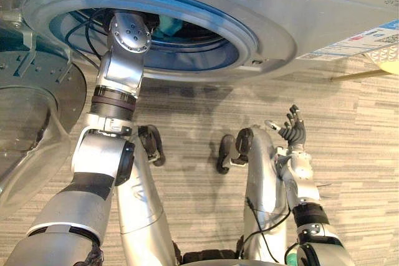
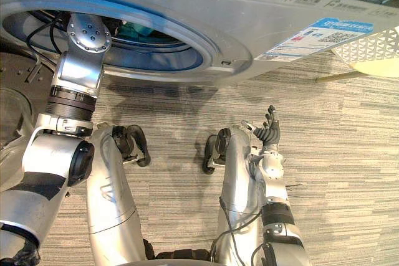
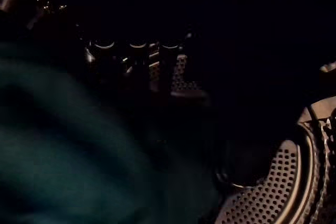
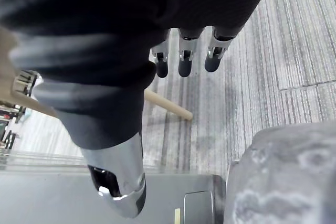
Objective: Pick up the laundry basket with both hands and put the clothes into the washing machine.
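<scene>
We see the teal clothes (image 1: 169, 26) inside the washing machine (image 1: 280, 29). Our left hand (image 3: 137, 56) is in there beside them, its fingers spread open. Our right hand (image 1: 293, 131) hovers over the floor (image 1: 361, 129), fingers loosely spread and empty. The laundry basket (image 2: 372, 48) sits near the machine's right side.

The washing machine (image 1: 299, 17) is set at the far side of the floor (image 1: 361, 154), with its door (image 1: 31, 91) swung open at the left and the laundry basket (image 2: 374, 51) placed near it at the right. A piece of clothing (image 1: 169, 26) is seen inside the drum (image 3: 268, 192), where the left hand (image 3: 137, 59) is also found. The right hand (image 1: 293, 130) is held over the floor in front of the machine, well apart from the basket.
</scene>
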`<state>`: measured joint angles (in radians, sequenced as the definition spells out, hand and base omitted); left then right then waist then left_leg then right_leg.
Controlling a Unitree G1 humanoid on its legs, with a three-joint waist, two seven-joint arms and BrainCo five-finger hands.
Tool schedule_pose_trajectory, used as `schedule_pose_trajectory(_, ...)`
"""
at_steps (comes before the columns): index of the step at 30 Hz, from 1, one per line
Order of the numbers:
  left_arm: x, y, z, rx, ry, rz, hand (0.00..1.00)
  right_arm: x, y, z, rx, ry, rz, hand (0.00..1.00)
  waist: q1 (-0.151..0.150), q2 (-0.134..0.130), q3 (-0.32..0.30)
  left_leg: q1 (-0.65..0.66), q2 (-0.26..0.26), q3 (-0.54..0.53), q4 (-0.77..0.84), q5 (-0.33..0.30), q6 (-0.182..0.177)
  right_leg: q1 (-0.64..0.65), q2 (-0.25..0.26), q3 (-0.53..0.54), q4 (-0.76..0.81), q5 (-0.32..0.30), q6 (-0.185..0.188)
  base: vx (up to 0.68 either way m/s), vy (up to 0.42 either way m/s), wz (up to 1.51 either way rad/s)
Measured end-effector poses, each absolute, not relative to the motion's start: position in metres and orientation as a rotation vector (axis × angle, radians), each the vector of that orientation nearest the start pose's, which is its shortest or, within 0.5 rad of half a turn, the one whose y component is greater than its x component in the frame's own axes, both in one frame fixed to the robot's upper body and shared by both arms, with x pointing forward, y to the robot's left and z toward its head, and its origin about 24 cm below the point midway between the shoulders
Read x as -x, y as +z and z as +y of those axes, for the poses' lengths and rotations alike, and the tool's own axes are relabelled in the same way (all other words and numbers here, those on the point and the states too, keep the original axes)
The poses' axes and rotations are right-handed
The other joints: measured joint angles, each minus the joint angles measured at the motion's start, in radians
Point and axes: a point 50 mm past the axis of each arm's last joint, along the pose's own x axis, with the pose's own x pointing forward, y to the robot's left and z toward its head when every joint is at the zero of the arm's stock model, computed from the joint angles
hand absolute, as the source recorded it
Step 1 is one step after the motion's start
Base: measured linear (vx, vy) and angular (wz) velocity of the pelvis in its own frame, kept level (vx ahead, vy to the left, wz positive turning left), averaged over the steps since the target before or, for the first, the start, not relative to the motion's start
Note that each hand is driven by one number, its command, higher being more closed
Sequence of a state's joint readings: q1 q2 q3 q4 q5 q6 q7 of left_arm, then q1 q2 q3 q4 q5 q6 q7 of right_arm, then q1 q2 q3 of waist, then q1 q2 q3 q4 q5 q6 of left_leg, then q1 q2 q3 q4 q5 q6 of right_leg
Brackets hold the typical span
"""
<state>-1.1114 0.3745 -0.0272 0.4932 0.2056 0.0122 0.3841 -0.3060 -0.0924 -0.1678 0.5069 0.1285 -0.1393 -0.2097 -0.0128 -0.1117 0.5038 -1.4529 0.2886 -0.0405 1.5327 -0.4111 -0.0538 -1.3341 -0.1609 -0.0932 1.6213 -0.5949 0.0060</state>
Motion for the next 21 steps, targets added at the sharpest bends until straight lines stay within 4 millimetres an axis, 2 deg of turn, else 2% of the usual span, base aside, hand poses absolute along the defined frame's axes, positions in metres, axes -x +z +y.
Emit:
schedule_pose_trajectory(4, -0.379, 0.261, 0.171, -0.356, 0.287, -0.576, 0.0, -0.298, 0.008, -0.195, -0.085, -0.32, 0.147, 0.0, 0.012, 0.0, -0.008, 0.088, -0.007, 0.005, -0.097, 0.029, -0.021, 0.09, 0.0, -0.03, -0.087, 0.011, -0.019, 0.05, -0.092, 0.11)
schedule_pose_trajectory(5, -0.376, 0.231, 0.168, -0.325, 0.247, -0.505, 0.0, -0.292, -0.001, -0.192, -0.095, -0.315, 0.186, 0.0, 0.023, 0.001, -0.049, 0.106, -0.007, 0.008, -0.139, 0.035, -0.029, 0.106, 0.001, -0.042, -0.125, 0.016, -0.027, 0.09, -0.104, 0.07)
schedule_pose_trajectory(6, -0.373, 0.212, 0.166, -0.307, 0.234, -0.464, 0.0, -0.288, -0.007, -0.19, -0.101, -0.316, 0.209, 0.0, 0.027, -0.001, -0.076, 0.116, -0.007, 0.01, -0.165, 0.041, -0.033, 0.117, 0.002, -0.049, -0.148, 0.019, -0.032, 0.09, -0.084, 0.08)
schedule_pose_trajectory(7, -0.371, 0.2, 0.165, -0.296, 0.226, -0.436, 0.0, -0.286, -0.009, -0.19, -0.101, -0.316, 0.221, 0.0, 0.029, 0.0, -0.084, 0.131, -0.008, 0.011, -0.182, 0.047, -0.034, 0.133, 0.002, -0.055, -0.164, 0.02, -0.033, 0.12, -0.082, 0.12)
schedule_pose_trajectory(9, -0.357, 0.15, 0.162, -0.242, 0.204, -0.307, 0.0, -0.282, -0.015, -0.189, -0.086, -0.312, 0.25, 0.0, 0.031, 0.0, -0.088, 0.229, -0.01, 0.012, -0.252, 0.056, -0.046, 0.236, 0.003, -0.077, -0.234, 0.023, -0.036, 0.13, -0.078, 0.16)
schedule_pose_trajectory(10, -0.352, 0.135, 0.162, -0.22, 0.201, -0.266, 0.0, -0.28, -0.017, -0.189, -0.082, -0.314, 0.258, 0.0, 0.031, 0.001, -0.098, 0.248, -0.011, 0.012, -0.27, 0.057, -0.048, 0.258, 0.004, -0.082, -0.252, 0.023, -0.036, 0.13, -0.072, 0.16)
schedule_pose_trajectory(11, -0.338, 0.1, 0.162, -0.162, 0.194, -0.158, 0.0, -0.272, -0.025, -0.191, -0.074, -0.321, 0.287, 0.0, 0.032, 0.002, -0.127, 0.302, -0.012, 0.015, -0.314, 0.062, -0.055, 0.313, 0.006, -0.094, -0.294, 0.023, -0.036, 0.14, -0.07, 0.16)
schedule_pose_trajectory(13, -0.321, 0.067, 0.163, -0.112, 0.183, -0.058, 0.0, -0.264, -0.032, -0.193, -0.056, -0.326, 0.319, 0.0, 0.037, 0.003, -0.147, 0.366, -0.014, 0.016, -0.361, 0.066, -0.062, 0.382, 0.01, -0.107, -0.342, 0.024, -0.035, 0.15, -0.064, 0.14)
schedule_pose_trajectory(15, -0.288, 0.018, 0.165, -0.065, 0.175, 0.108, 0.0, -0.248, -0.046, -0.196, -0.032, -0.337, 0.386, 0.0, 0.054, 0.013, -0.174, 0.486, -0.012, 0.021, -0.449, 0.077, -0.074, 0.508, 0.024, -0.129, -0.44, 0.039, -0.034, 0.16, -0.051, 0.09)
schedule_pose_trajectory(16, -0.279, 0.008, 0.167, -0.061, 0.171, 0.145, 0.0, -0.243, -0.05, -0.197, -0.03, -0.34, 0.405, 0.0, 0.056, 0.015, -0.18, 0.518, -0.012, 0.023, -0.475, 0.082, -0.076, 0.54, 0.026, -0.134, -0.467, 0.044, -0.032, 0.18, -0.043, 0.18)
schedule_pose_trajectory(18, -0.248, -0.028, 0.172, -0.059, 0.167, 0.291, 0.0, -0.227, -0.065, -0.199, -0.007, -0.347, 0.473, 0.0, 0.059, 0.027, -0.197, 0.65, -0.019, 0.036, -0.602, 0.114, -0.078, 0.676, 0.03, -0.157, -0.596, 0.08, -0.018, 0.15, -0.01, 0.22)
schedule_pose_trajectory(21, -0.218, -0.066, 0.179, -0.065, 0.17, 0.468, 0.0, -0.213, -0.082, -0.197, 0.003, -0.334, 0.562, 0.0, 0.06, 0.039, -0.22, 0.788, -0.026, 0.072, -0.74, 0.154, -0.072, 0.802, 0.04, -0.16, -0.74, 0.133, -0.002, 0.12, 0.051, 0.02)
